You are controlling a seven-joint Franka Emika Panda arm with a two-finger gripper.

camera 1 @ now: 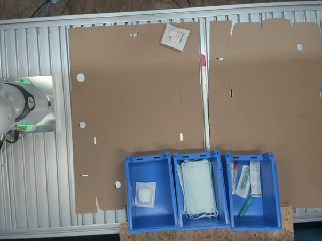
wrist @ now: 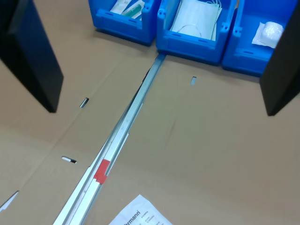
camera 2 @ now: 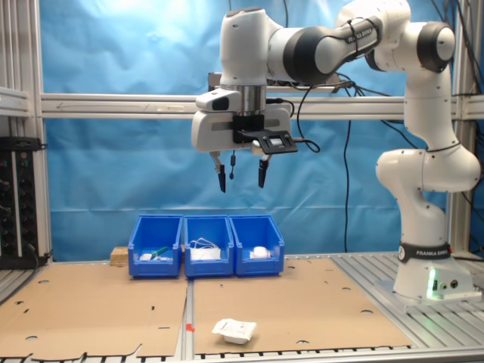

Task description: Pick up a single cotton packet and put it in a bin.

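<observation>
The claw [camera 2: 241, 178] hangs high above the tabletop [camera 2: 446, 321], fingers spread wide and pointing straight down with nothing between them, under an arm bent over from its base. Well below, the cotton packet [camera 2: 234, 330] lies flat on the cardboard sheet [camera 2: 302, 299] near the tabletop's front edge in the second exterior view. Three blue bins [camera 2: 206, 246] line the far edge before a blue backdrop [camera 2: 113, 166].

Dark lettering crosses the cotton packet [wrist: 140, 218] in the wrist view (cut off at the picture's edge). A pale line of lettering rings the arm's base [camera 2: 423, 250]. Other print is too small to read.
</observation>
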